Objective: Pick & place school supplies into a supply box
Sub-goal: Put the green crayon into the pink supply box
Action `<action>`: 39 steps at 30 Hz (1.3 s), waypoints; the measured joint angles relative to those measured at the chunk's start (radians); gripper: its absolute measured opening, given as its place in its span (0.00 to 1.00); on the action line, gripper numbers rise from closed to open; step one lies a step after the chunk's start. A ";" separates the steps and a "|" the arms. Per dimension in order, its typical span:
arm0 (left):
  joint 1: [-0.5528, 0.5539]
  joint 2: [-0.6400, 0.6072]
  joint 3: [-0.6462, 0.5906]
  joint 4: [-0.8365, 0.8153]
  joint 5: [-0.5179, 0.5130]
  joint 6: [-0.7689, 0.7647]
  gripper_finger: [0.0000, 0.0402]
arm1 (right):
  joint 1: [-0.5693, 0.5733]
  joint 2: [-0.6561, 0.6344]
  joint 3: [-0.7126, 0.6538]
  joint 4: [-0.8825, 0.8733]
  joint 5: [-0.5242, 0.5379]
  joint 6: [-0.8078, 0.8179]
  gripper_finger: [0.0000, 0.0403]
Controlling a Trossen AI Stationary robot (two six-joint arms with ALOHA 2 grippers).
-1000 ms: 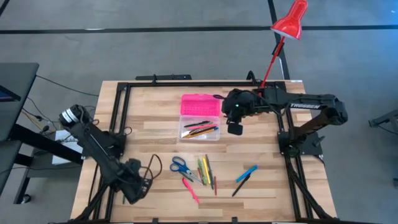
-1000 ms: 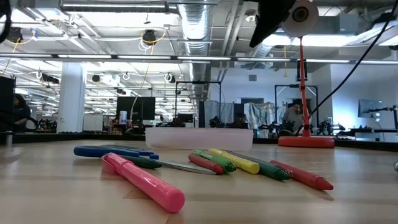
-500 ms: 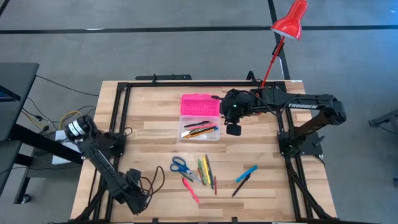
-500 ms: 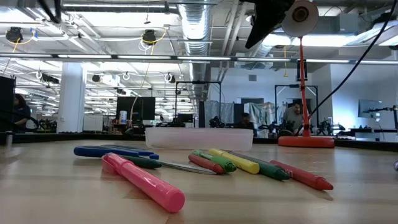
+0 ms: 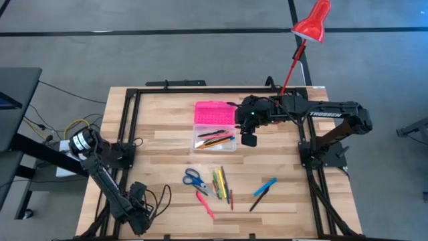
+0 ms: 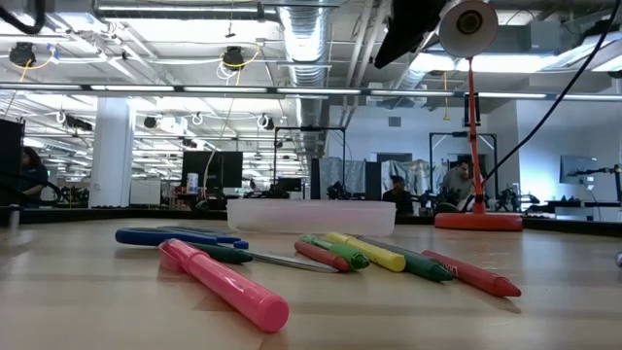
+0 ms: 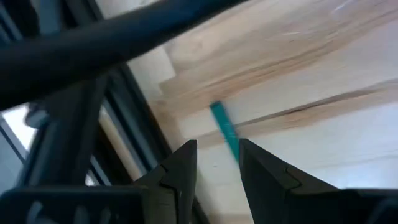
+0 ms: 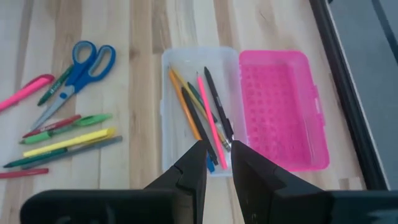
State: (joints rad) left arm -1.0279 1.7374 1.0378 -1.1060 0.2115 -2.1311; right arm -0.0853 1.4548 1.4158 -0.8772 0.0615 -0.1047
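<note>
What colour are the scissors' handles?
Blue. The scissors show best in the right wrist view, lying on the table beside the markers.

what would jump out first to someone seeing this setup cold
The bright pink lid of the open supply box at the table's middle, with the right pincer hovering beside it. Next, the red desk lamp leaning over the far right corner. Then the markers and blue scissors scattered nearer the front.

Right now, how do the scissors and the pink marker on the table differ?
The scissors have blue loop handles and metal blades; the pink marker is a plain pink stick. The scissors lie nearer the supply box, the pink marker closer to the table's front edge. Both lie loose on the wood, outside the supply box, with neither gripper touching them.
</note>
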 joint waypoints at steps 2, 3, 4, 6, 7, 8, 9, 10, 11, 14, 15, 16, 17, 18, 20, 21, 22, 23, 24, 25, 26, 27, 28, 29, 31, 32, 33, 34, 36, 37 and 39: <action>-0.009 0.000 -0.003 -0.001 -0.009 -0.003 0.28 | 0.000 0.000 0.000 0.003 -0.015 0.005 0.17; -0.013 -0.001 -0.008 0.001 -0.007 -0.009 0.28 | 0.000 0.000 0.000 0.003 -0.019 0.011 0.17; -0.015 -0.001 -0.014 0.010 -0.008 -0.013 0.28 | 0.000 0.000 0.000 0.003 -0.020 0.018 0.17; -0.022 -0.003 -0.031 0.051 -0.008 -0.010 0.28 | 0.000 0.000 0.000 0.003 -0.028 0.027 0.17; -0.021 -0.004 -0.042 0.072 -0.005 -0.008 0.28 | 0.000 0.000 0.000 0.003 -0.035 0.028 0.17; -0.020 -0.005 -0.050 0.086 -0.002 -0.007 0.28 | 0.003 0.000 0.000 0.003 -0.037 0.030 0.17; -0.020 -0.005 -0.054 0.097 -0.001 0.000 0.28 | 0.007 0.000 0.000 0.003 -0.037 0.034 0.17; -0.020 -0.006 -0.055 0.100 -0.003 0.002 0.28 | 0.010 0.000 0.000 0.003 -0.037 0.037 0.17; -0.020 -0.006 -0.055 0.101 -0.005 0.003 0.28 | 0.013 0.000 0.000 0.003 -0.037 0.038 0.17; -0.017 -0.005 -0.056 0.102 -0.014 0.003 0.28 | 0.028 0.000 0.000 0.003 -0.037 0.038 0.17; -0.016 -0.004 -0.056 0.104 -0.014 0.006 0.28 | 0.032 0.000 0.000 0.003 -0.037 0.037 0.17; -0.016 -0.004 -0.057 0.107 -0.014 0.011 0.28 | 0.036 0.000 0.000 0.002 -0.037 0.037 0.17; -0.016 -0.004 -0.057 0.110 -0.016 0.016 0.28 | 0.040 0.000 0.000 0.003 -0.037 0.037 0.17; -0.016 -0.004 -0.057 0.112 -0.017 0.020 0.28 | 0.042 0.000 0.000 0.003 -0.037 0.038 0.17; -0.016 -0.003 -0.057 0.113 -0.018 0.024 0.28 | 0.047 0.000 0.000 0.003 -0.037 0.042 0.17; -0.016 -0.003 -0.057 0.114 -0.020 0.024 0.28 | 0.047 0.000 0.000 0.003 -0.037 0.045 0.17; -0.016 -0.003 -0.057 0.114 -0.023 0.024 0.28 | 0.046 0.000 0.000 0.003 -0.037 0.047 0.17; -0.016 -0.003 -0.057 0.115 -0.025 0.028 0.28 | 0.046 0.000 0.000 0.003 -0.037 0.052 0.17; -0.016 -0.003 -0.057 0.116 -0.025 0.030 0.28 | 0.046 0.000 0.000 0.003 -0.037 0.053 0.17; -0.016 -0.003 -0.057 0.117 -0.025 0.031 0.28 | 0.046 0.000 0.000 0.003 -0.037 0.053 0.17; -0.016 -0.002 -0.057 0.119 -0.026 0.033 0.28 | 0.046 0.000 0.000 0.003 -0.037 0.053 0.17; -0.016 -0.002 -0.060 0.126 -0.026 0.035 0.28 | 0.046 0.000 0.000 0.003 -0.037 0.053 0.17; -0.016 -0.003 -0.063 0.135 -0.025 0.038 0.28 | 0.046 0.000 0.000 0.003 -0.036 0.053 0.17; -0.016 -0.003 -0.065 0.142 -0.025 0.039 0.28 | 0.046 0.000 0.000 0.003 -0.036 0.053 0.17; -0.016 -0.003 -0.068 0.150 -0.024 0.040 0.28 | 0.046 0.000 0.000 0.003 -0.036 0.053 0.17; -0.016 -0.003 -0.068 0.151 -0.024 0.040 0.28 | 0.046 0.000 0.000 0.003 -0.036 0.053 0.17; -0.016 -0.003 -0.068 0.151 -0.024 0.040 0.28 | 0.046 0.000 0.000 0.003 -0.036 0.053 0.17; -0.016 -0.003 -0.068 0.151 -0.018 0.040 0.28 | 0.046 0.000 0.000 0.003 -0.036 0.053 0.17; -0.016 -0.002 -0.068 0.152 -0.008 0.037 0.28 | 0.046 0.000 0.000 0.003 -0.036 0.053 0.17; -0.016 -0.002 -0.069 0.154 0.001 0.036 0.28 | 0.046 0.000 0.000 0.003 -0.036 0.053 0.17; -0.016 -0.002 -0.070 0.160 0.015 0.036 0.29 | 0.046 0.000 0.000 0.003 -0.036 0.053 0.17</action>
State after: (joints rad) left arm -1.0435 1.7355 0.9680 -0.9460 0.2263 -2.0952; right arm -0.0395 1.4548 1.4158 -0.8742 0.0254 -0.0517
